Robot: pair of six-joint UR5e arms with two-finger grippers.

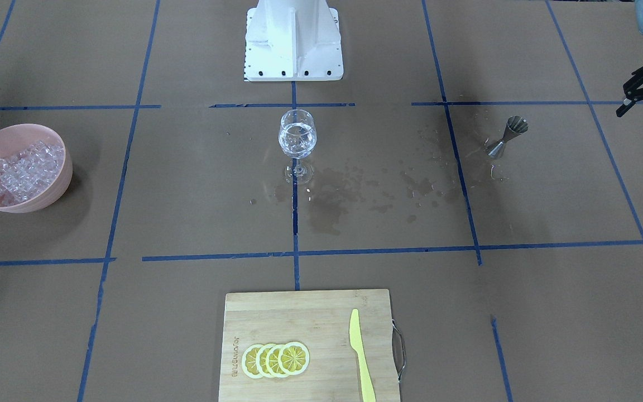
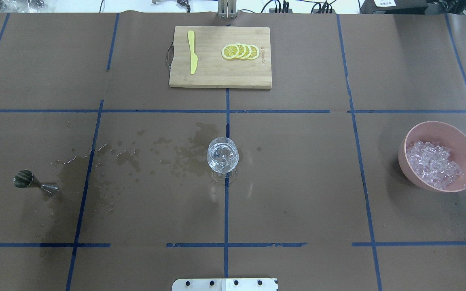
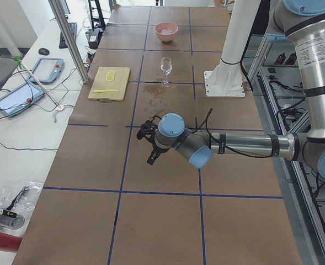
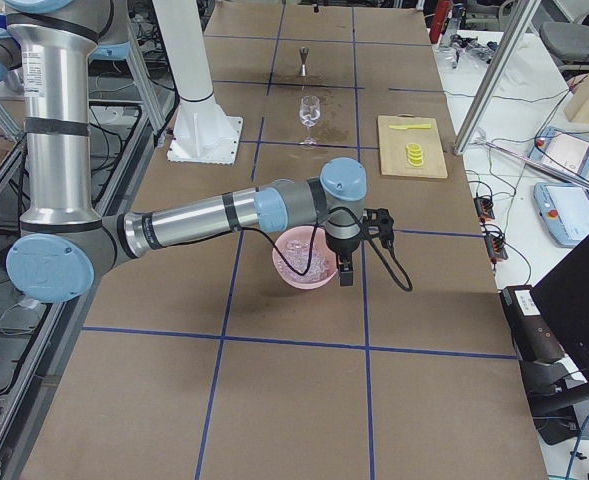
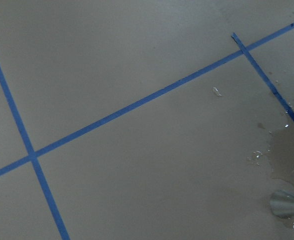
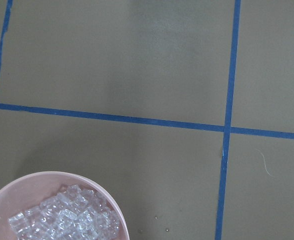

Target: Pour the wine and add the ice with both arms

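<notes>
A wine glass [image 1: 297,137] with clear liquid stands at the table's middle, also in the overhead view [image 2: 223,155]. A pink bowl [image 2: 403,153] holds a heap of clear ice cubes [image 2: 433,163]; both show in the right wrist view, bowl [image 6: 62,176] and ice [image 6: 67,220]. My left gripper [image 1: 641,123] is open and empty, off past the steel jigger [image 1: 505,137]. My right gripper [image 4: 366,250] hangs beside the bowl's rim [image 4: 304,272]. It is open.
Wet spills [image 2: 168,155] darken the paper between the jigger [image 2: 34,182] and the glass. A wooden cutting board [image 2: 217,76] with lemon slices [image 2: 241,51] and a yellow knife [image 2: 192,52] lies at the far edge. The white pedestal base [image 1: 293,42] stands behind the glass.
</notes>
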